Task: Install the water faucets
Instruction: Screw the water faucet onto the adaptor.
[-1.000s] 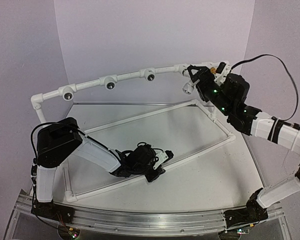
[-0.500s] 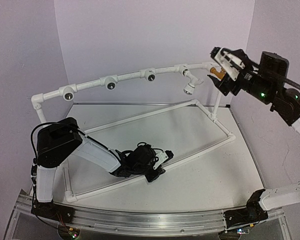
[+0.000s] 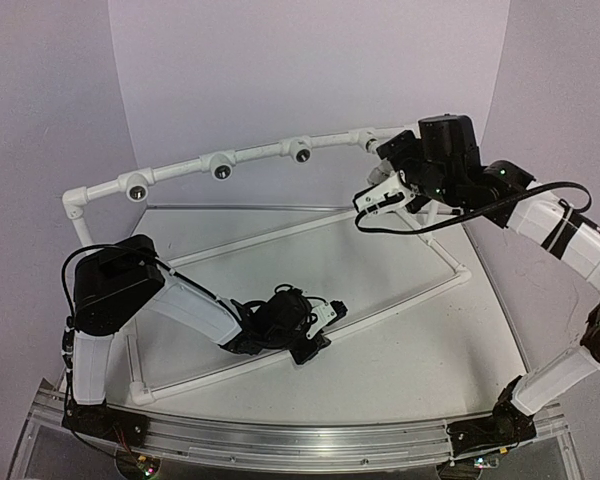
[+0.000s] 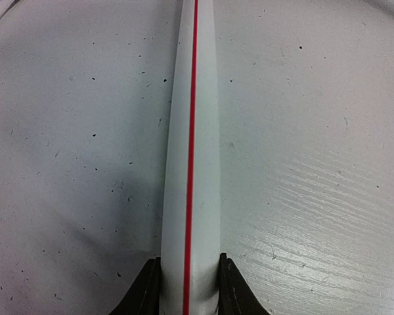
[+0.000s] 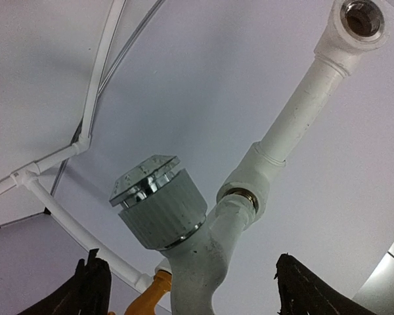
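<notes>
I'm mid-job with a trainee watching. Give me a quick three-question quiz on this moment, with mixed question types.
1. True or false: the left claw is shut on the red-striped white pipe.
2. Fill in: the right claw has its jaws ____ on either side of the white faucet.
3. The white faucet is: A) held by the left claw; B) seated in a pipe fitting; C) clamped tight in the right claw.
Key: 1 true; 2 open; 3 B.

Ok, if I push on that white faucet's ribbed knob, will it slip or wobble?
Slipping seems unlikely: the white faucet has a ribbed knob. It should feel stiff, since its stem sits in the pipe fitting. The knob itself may turn, though.
</notes>
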Robot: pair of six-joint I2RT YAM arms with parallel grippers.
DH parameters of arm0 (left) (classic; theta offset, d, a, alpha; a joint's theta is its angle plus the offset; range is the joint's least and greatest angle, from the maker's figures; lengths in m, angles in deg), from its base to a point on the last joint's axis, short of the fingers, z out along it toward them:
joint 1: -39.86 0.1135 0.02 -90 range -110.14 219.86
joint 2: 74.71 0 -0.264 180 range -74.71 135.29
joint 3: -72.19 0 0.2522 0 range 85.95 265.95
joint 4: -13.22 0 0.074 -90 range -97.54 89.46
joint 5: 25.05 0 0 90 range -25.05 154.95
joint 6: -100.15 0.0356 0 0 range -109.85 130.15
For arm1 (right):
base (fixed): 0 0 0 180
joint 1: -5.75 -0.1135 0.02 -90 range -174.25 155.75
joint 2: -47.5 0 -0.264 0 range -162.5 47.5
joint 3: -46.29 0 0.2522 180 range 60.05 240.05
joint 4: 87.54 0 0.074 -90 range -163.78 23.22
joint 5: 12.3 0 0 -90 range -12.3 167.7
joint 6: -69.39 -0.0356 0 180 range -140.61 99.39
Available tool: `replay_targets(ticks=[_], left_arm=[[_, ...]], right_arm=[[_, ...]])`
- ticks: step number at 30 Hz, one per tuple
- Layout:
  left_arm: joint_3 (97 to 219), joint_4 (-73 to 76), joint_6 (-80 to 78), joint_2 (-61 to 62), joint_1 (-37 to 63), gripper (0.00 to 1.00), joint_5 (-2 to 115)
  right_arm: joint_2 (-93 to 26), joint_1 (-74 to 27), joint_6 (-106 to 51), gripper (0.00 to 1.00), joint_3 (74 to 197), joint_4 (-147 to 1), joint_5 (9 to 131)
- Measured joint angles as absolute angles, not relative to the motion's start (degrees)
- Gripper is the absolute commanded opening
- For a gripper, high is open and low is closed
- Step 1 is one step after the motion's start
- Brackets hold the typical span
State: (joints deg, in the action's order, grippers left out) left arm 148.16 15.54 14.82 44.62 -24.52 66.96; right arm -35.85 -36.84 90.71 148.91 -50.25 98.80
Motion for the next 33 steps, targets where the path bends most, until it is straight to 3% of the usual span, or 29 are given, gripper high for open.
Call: replay_targets(ticks=[4, 8, 12, 16, 18, 24, 27, 33], left_arm=[[148.2, 15.5, 14.8, 44.6, -24.5, 0.00, 66.9], [148.2, 15.5, 14.8, 44.6, -24.5, 0.00, 66.9], [148.2, 15.5, 14.8, 44.6, -24.5, 0.00, 66.9], [148.2, 15.5, 14.7, 44.6, -24.5, 0.00, 66.8], [148.2, 15.5, 14.7, 44.6, -24.5, 0.00, 66.8], [148.2, 15.5, 14.7, 44.6, -24.5, 0.00, 66.7], [148.2, 15.5, 14.7, 44.6, -24.4, 0.00, 66.7], [148.2, 15.5, 14.7, 44.7, -24.4, 0.00, 66.6]], right_arm=[[-37.7, -36.8, 92.5, 0.78, 149.7, -51.4, 101.3], [-40.3, -36.8, 93.6, 0.66, 149.7, -53.9, 102.8], [-42.4, -36.8, 94.1, 0.45, 149.5, -57.8, 104.2], [-43.1, -37.4, 90.1, 0.35, 149.0, -60.5, 105.4], [-43.4, -37.8, 85.4, 0.16, 149.0, -61.1, 106.1], [-43.5, -38.7, 57.6, 0.00, 149.3, -62.2, 106.2], [-43.4, -38.7, 38.8, 0.00, 149.8, -62.8, 105.6], [-39.7, -35.7, -19.9, 0.00, 145.0, -71.7, 100.7]])
